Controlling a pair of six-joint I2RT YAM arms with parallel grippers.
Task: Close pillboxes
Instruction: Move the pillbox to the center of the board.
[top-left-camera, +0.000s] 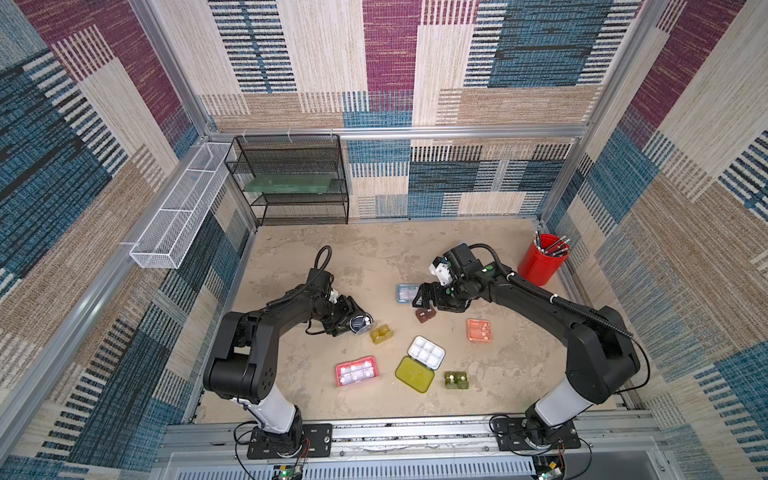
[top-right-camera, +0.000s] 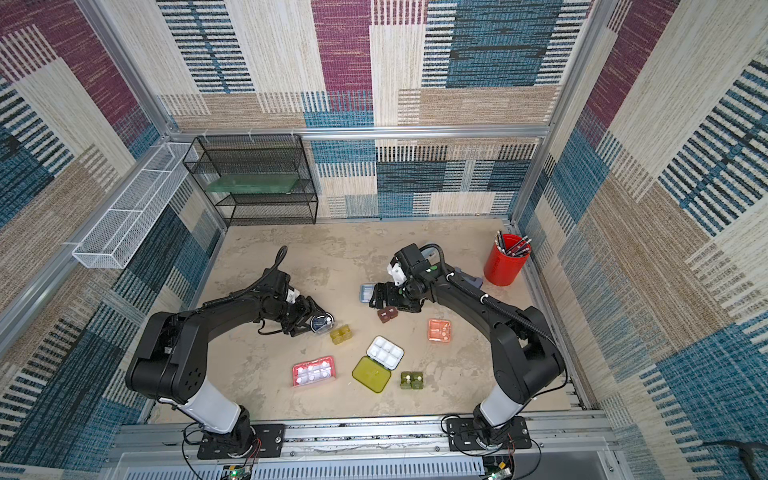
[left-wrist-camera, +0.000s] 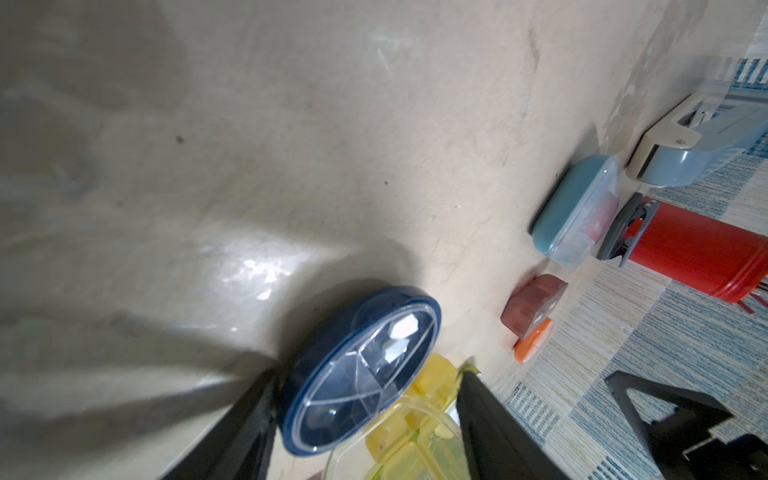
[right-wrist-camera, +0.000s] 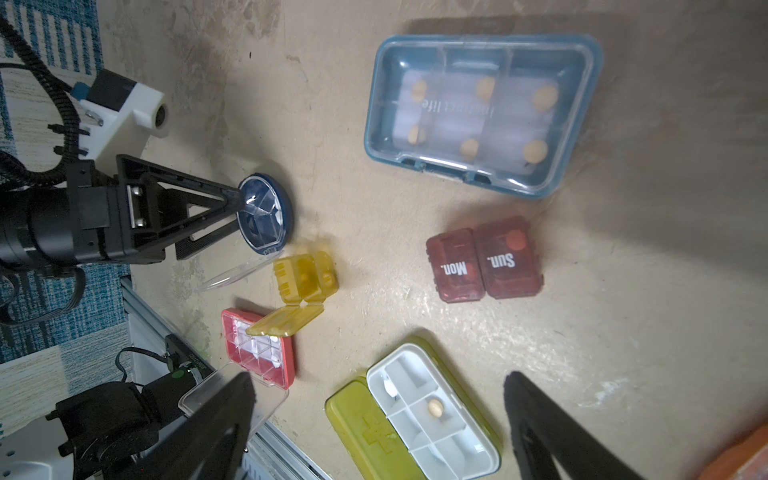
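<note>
The brown pillbox (right-wrist-camera: 484, 259) reads "Mon." and "Sun." on its lids.

- The round pillbox (top-left-camera: 359, 323) lies left of centre on the counter (top-left-camera: 374, 257), with the raised-lid twin pillbox (top-left-camera: 381, 333) just right of it.
- The lidded rectangular pillbox (top-left-camera: 405, 293) lies at mid-counter, and the Sun./Mon. pillbox (top-left-camera: 424, 314) is just near-right of it.
- The flat pillbox (top-left-camera: 478, 330) lies further right, apart.
- The tray pillbox (top-left-camera: 426, 352) sits nearer than these, its lid (top-left-camera: 414, 374) spread on its near-left side.
- The long pillbox (top-left-camera: 356, 370) lies left of that lid and the near twin pillbox (top-left-camera: 456, 380) right of it.
- A pen cup (top-left-camera: 542, 259) stands in the far right corner, with a stapler-like block (top-right-camera: 471, 282) just left of it.
- A wire rack (top-left-camera: 291, 178) stands in the far left corner.
- A mesh basket (top-left-camera: 183, 208) hangs on the left wall.
</note>
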